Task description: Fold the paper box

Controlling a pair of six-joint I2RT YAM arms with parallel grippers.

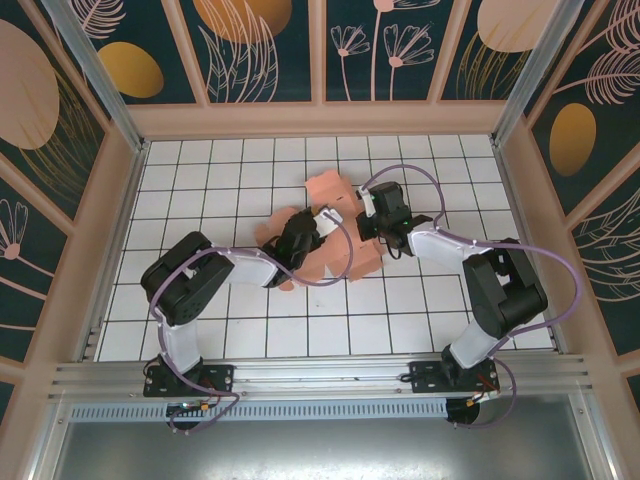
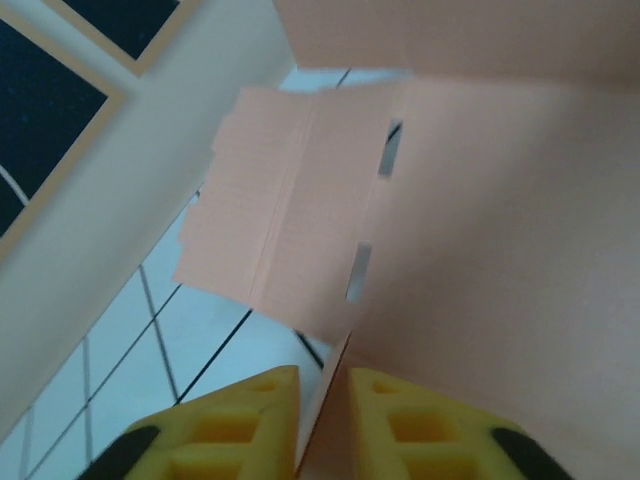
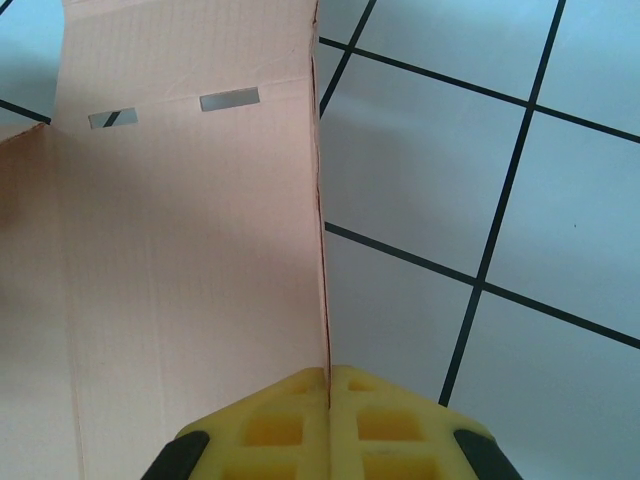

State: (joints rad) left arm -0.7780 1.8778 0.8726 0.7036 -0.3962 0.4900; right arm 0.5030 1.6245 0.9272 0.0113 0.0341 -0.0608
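White gridded table (image 1: 200, 320), walled by floral panels. At its middle, the paper box (image 1: 328, 190): a salmon-pink die-cut sheet, partly raised, flaps splayed, lying between both arms.

Left gripper (image 1: 300, 240) at the sheet's far edge, near its middle. Seen from the left wrist, yellow pads (image 2: 250, 425) parted a little, with a panel's edge standing in the narrow gap. Loosely around the card rather than pinching it, by the look.

Right gripper (image 1: 385, 215) on the sheet's right side. Seen from the right wrist, pads (image 3: 285, 425) pressed together on the edge of an upright panel, with bare tile just beside it.

Smallest: two tab slots (image 3: 229, 99) along a crease at the far end of that panel, also seen ahead of the left fingers.

Likely step: standing a wall up along its crease. To do it well: hold the right pinch firm as an anchor. Fold on the scored line, not across the panel. Move the left fingers slowly, since thin card buckles easily. Aim tabs squarely at the slots before pushing.
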